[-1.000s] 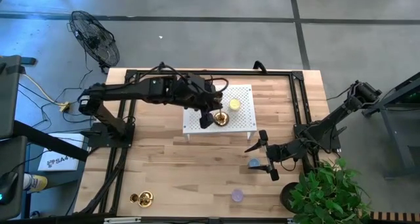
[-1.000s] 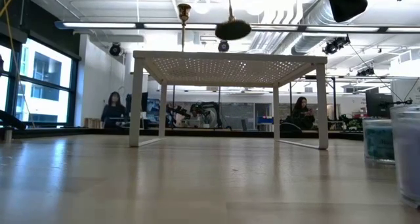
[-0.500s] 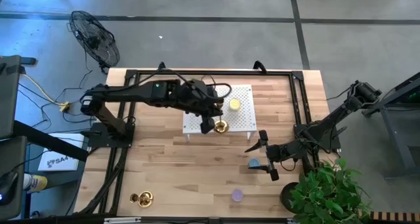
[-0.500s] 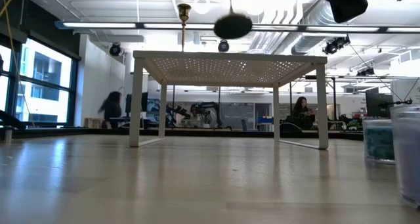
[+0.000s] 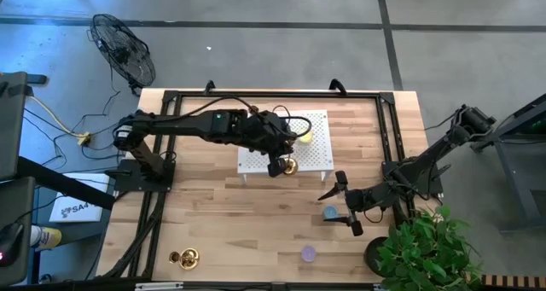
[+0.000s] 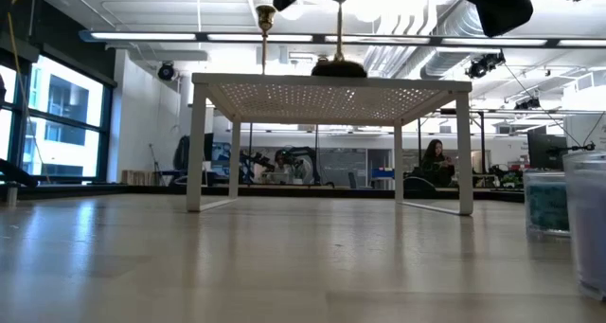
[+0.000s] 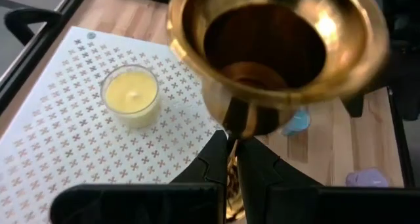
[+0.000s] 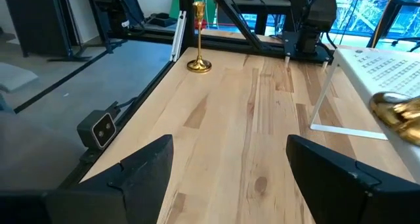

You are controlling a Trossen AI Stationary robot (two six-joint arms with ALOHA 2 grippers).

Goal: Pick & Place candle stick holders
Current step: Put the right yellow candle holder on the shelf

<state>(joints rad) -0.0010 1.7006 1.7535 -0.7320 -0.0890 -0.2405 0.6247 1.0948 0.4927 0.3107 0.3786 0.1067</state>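
Placement is the step in hand, as you can judge from how things lie. Farthest left, near the front corner of the wooden table (image 5: 213, 206), one candle stick holder (image 5: 184, 258) stands alone and untouched; the right wrist view shows it upright. Move toward the middle and you meet the left gripper (image 5: 275, 165), reaching over the front edge of the white perforated stand (image 5: 317, 154). Its fingers are clamped on the thin stem of a second candle stick holder (image 7: 275, 53), just under the cup, as the left wrist view shows. From the low view, that holder's flared base looks to be resting on the stand's top, or just about touching it. A yellow candle (image 5: 304, 136) in a glass sits farther back on the same stand, apart from the holder.

Your next move, then, is to let the fingers part and lift straight up, so the stem is not dragged sideways and tipped off the near edge. Further right, the right gripper (image 5: 343, 203) waits well above the table, fingers wide apart, beside a small blue candle in a glass; a purple one stands nearer the front.
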